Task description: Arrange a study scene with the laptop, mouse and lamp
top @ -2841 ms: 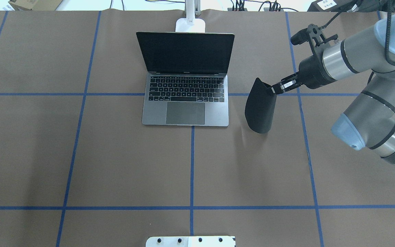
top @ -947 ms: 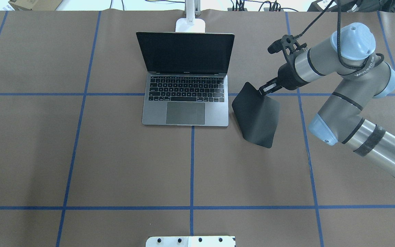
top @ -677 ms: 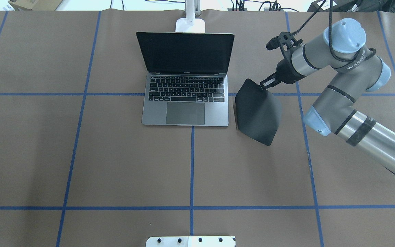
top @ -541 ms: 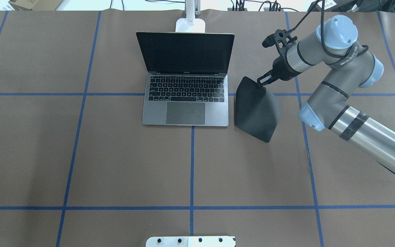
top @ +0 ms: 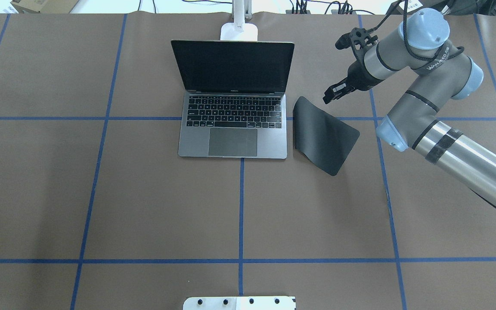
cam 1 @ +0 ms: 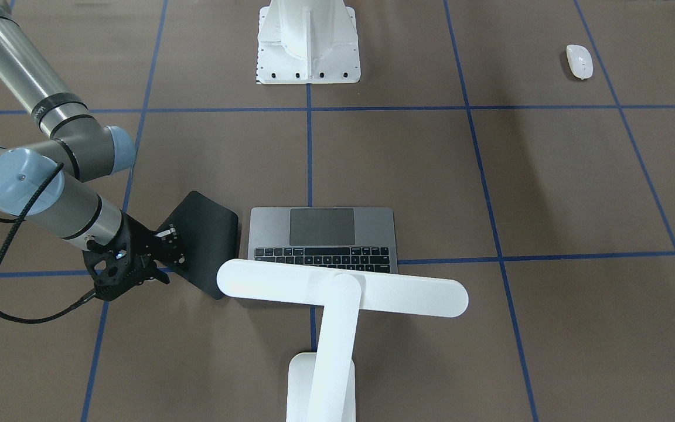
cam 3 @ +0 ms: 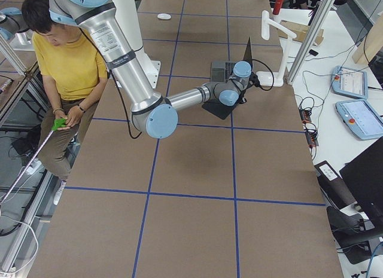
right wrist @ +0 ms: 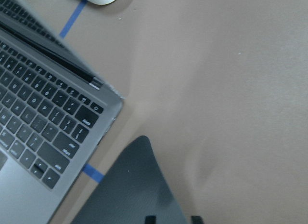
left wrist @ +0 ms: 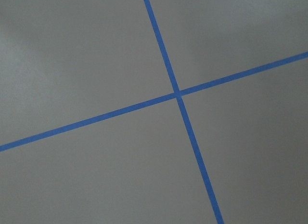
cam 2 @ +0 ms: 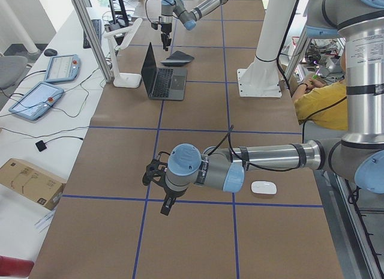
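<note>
The laptop stands open at the table's far middle, its screen dark. Behind it is the lamp, whose bar head stands up behind the screen. The mouse lies alone on the robot's left side, close to the left arm. My left gripper hovers over bare table; whether it is open or shut I cannot tell. My right gripper is open and empty, just beyond the far edge of a black mouse pad lying right of the laptop. Its fingertips show apart above the pad.
A white bolted pedestal stands at the robot's side of the table. A seated person in yellow is beside the table near the robot's base. Blue tape lines grid the brown table cover.
The right gripper carried the hanging mouse pad toward the laptop, then opened and let it go. The pad now lies on the table and the gripper has drawn back a little.
</note>
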Robot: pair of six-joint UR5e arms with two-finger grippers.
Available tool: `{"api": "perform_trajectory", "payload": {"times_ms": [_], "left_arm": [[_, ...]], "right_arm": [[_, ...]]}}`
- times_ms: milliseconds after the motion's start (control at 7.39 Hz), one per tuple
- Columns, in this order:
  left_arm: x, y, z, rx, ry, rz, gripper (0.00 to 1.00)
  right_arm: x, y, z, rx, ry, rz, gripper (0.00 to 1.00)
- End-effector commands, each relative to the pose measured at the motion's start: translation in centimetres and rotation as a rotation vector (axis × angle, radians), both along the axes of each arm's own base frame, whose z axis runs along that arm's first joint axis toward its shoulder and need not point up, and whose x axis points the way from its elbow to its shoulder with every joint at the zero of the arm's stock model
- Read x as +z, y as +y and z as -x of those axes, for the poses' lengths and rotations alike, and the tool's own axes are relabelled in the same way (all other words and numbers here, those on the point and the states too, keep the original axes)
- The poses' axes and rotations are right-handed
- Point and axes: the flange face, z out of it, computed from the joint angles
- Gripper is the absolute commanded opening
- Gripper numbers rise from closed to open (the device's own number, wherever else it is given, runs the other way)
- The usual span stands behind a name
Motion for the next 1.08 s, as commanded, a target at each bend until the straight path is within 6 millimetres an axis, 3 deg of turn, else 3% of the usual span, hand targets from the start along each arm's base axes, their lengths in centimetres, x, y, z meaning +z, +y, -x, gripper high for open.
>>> {"api": "perform_trajectory", "payload": {"times_ms": [0, 406, 677, 947], "left_arm": [[-0.3, 0.0, 0.0, -0.001, 0.0, -0.003, 1.0], [-0.3, 0.0, 0.0, -0.001, 0.0, -0.003, 1.0], [-0.4, -0.4, 0.0, -0.001, 0.001, 0.002, 1.0], [-1.4, -0.8, 0.0, -0.038, 0.013, 0.021, 1.0]], "right_arm": [[0.8, -0.5, -2.6, -0.017, -0.026, 0.036, 0.99], [3.8, 0.0, -4.8, -0.018, -0.012, 0.092, 0.99], [5.6, -1.2, -9.0, 0.04, 0.049, 0.2, 0.99], [7.3, -2.6, -14.7, 0.126, 0.089, 0.264, 0.99]]}}
